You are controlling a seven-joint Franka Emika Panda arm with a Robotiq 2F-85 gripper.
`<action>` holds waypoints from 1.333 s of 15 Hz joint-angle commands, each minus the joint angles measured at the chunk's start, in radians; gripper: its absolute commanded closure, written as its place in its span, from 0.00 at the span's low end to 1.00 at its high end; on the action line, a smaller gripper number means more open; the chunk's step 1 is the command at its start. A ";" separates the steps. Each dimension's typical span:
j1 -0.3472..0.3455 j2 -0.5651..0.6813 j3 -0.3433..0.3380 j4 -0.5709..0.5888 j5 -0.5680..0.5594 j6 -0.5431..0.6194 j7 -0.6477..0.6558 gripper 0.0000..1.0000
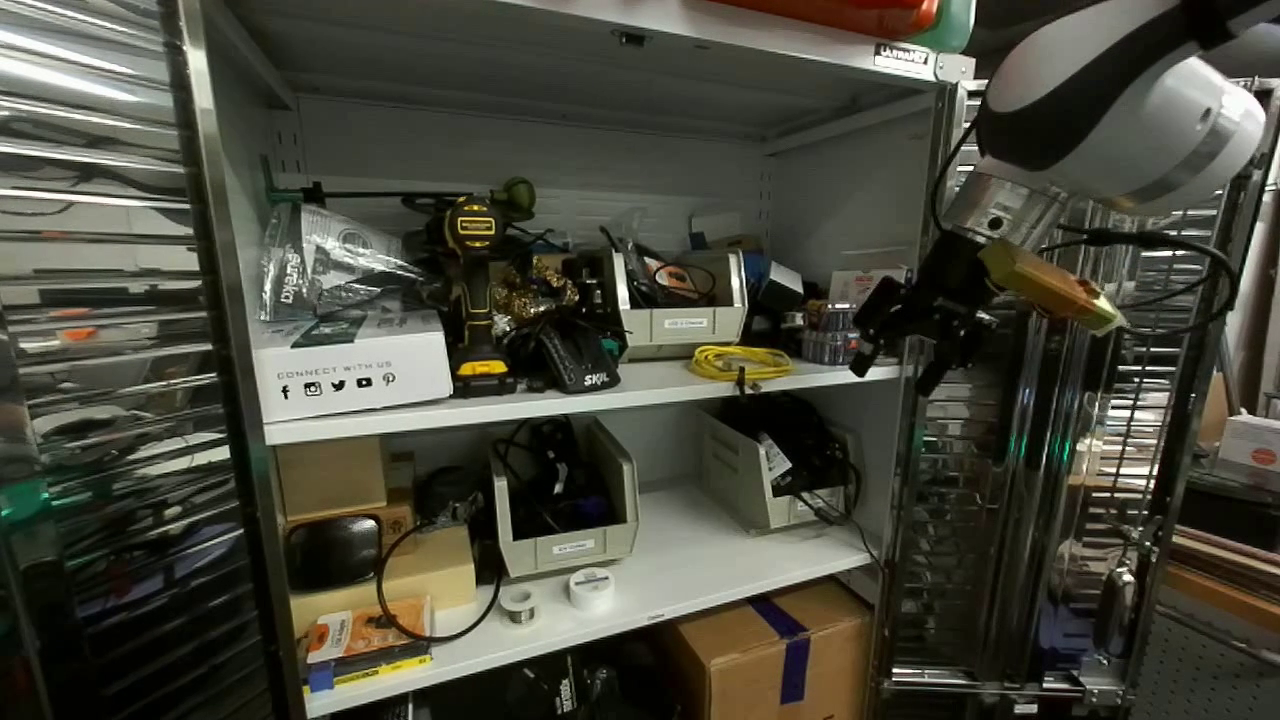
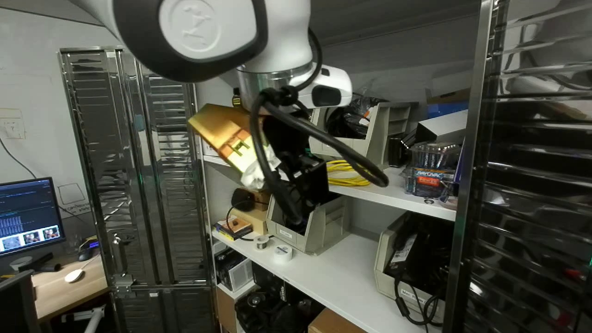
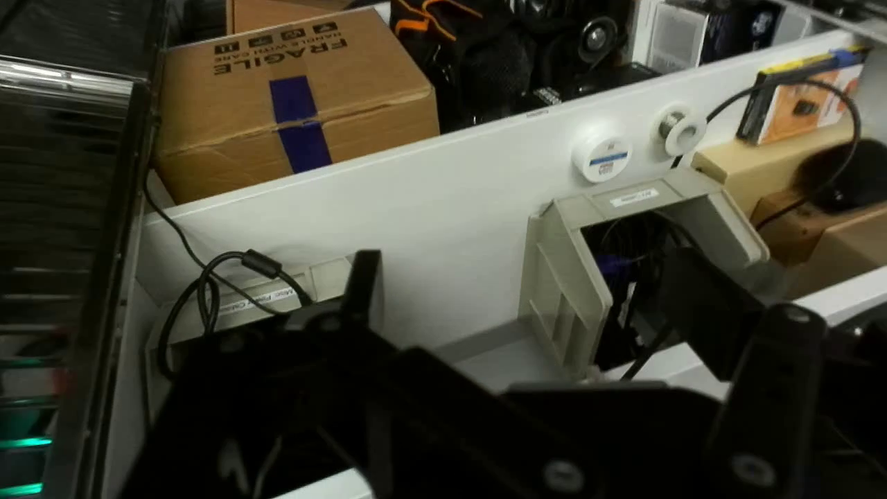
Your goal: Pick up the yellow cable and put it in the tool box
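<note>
hanging, jaws apart, is the gripper (image 1: pixel 893 377); the yellow cable (image 1: pixel 740 362) lies coiled on a shelf (image 1: pixel 655 384)

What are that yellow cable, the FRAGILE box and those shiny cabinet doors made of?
Yellow cable: probably a smooth plastic or rubber jacket, lying in rounded loops.
FRAGILE box: apparently matte cardboard, brown with one creased edge.
Cabinet doors: likely polished metal, judging by mirror-like reflections.

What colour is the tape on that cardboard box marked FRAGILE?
The tape is dark blue, leaning purple; the wrist view shows it best.
</note>
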 commanded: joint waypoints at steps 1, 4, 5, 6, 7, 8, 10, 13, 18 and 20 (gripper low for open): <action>-0.011 0.208 0.002 0.227 0.074 0.008 0.052 0.00; -0.025 0.349 0.019 0.384 0.092 -0.009 0.113 0.00; -0.029 0.391 0.026 0.430 0.089 -0.013 0.135 0.00; -0.031 0.433 0.035 0.474 0.082 -0.018 0.158 0.00; -0.034 0.466 0.042 0.512 0.072 -0.023 0.183 0.00; -0.034 0.499 0.049 0.546 0.060 -0.029 0.209 0.00; -0.031 0.542 0.057 0.591 0.020 -0.019 0.267 0.00; -0.021 0.572 0.058 0.630 -0.053 -0.012 0.346 0.26; -0.001 0.533 0.049 0.598 -0.207 -0.062 0.503 0.65; 0.008 0.524 0.051 0.587 -0.256 -0.072 0.540 0.78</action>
